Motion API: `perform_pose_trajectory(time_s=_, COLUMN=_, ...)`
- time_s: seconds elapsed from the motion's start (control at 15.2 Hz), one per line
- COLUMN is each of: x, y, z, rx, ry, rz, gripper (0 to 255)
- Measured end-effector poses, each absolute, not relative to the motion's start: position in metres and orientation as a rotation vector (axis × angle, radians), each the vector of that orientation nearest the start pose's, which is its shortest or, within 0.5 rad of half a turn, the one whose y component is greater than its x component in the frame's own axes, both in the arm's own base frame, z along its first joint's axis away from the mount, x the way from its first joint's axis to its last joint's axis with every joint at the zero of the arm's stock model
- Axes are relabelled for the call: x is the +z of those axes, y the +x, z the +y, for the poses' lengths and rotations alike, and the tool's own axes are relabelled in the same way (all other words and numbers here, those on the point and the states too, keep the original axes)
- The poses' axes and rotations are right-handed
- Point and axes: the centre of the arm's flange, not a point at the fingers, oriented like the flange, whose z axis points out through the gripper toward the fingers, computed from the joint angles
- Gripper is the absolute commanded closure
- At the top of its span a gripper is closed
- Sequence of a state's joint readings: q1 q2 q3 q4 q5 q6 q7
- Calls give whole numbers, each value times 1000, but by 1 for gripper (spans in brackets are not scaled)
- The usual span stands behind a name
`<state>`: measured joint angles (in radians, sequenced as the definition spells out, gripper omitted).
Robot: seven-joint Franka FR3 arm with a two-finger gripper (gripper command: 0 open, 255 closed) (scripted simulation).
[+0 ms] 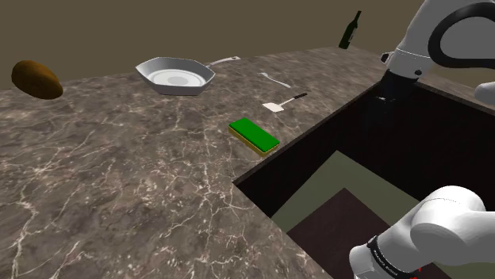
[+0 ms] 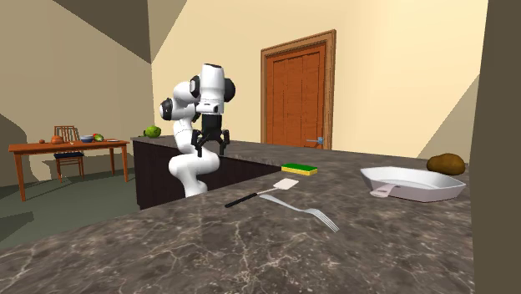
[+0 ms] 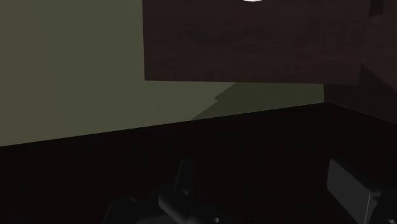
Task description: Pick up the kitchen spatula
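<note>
I use the green sponge [image 1: 254, 134] [image 2: 300, 169] as my marker, lying flat on the dark stone counter [image 1: 119, 182] [image 2: 209, 250] close to the counter's edge. The kitchen spatula [image 1: 283, 102] [image 2: 260, 193] lies flat on the counter near the sponge, and the two do not touch. In the shoulder view it is just past the sponge, a bit toward that view's right. Its white blade points toward the sponge and its thin black handle points away. In the second exterior view the spatula lies on the near side of the sponge. A fork [image 1: 275, 79] [image 2: 313, 215] lies farther from the sponge than the spatula does, and nothing touches it. A white pan [image 1: 176, 77] [image 2: 413, 182] sits well away from the sponge, toward the shoulder view's upper left. A brown lump [image 1: 36, 79] [image 2: 445, 164] is farther off than the pan on that side. A dark bottle [image 1: 350, 32] shows far beyond the sponge at the shoulder view's top. My gripper [image 1: 386, 111] [image 2: 209, 149] [image 3: 267, 191] hangs well away from the sponge, off the counter's edge, over the dark sunken space beside it. It points down and holds nothing. Its two black fingers [image 3: 184, 184] stand wide apart. It is nowhere close to the spatula. Behind the sponge in the second exterior view I see a brown door [image 2: 296, 96].
</note>
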<state>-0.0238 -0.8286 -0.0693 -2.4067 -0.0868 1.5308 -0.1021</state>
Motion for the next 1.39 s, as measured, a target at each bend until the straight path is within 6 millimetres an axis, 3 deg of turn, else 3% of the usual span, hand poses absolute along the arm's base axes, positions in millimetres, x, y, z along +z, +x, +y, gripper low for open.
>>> perform_pose_trajectory(time_s=0.2, x=574, y=297, z=-32, rx=74, ry=-3173, rz=55, gripper=0)
perform_pose_trajectory(time_s=0.46, x=570, y=336, z=1, rx=50, ry=-3153, rz=399, gripper=0)
perform_pose_trajectory(time_s=0.79, x=564, y=394, z=25, rx=17, ry=-3065, rz=855, gripper=0)
perform_pose_trajectory(time_s=1.39, x=554, y=508, z=22, rx=-44, ry=-2737, rz=1628, gripper=0)
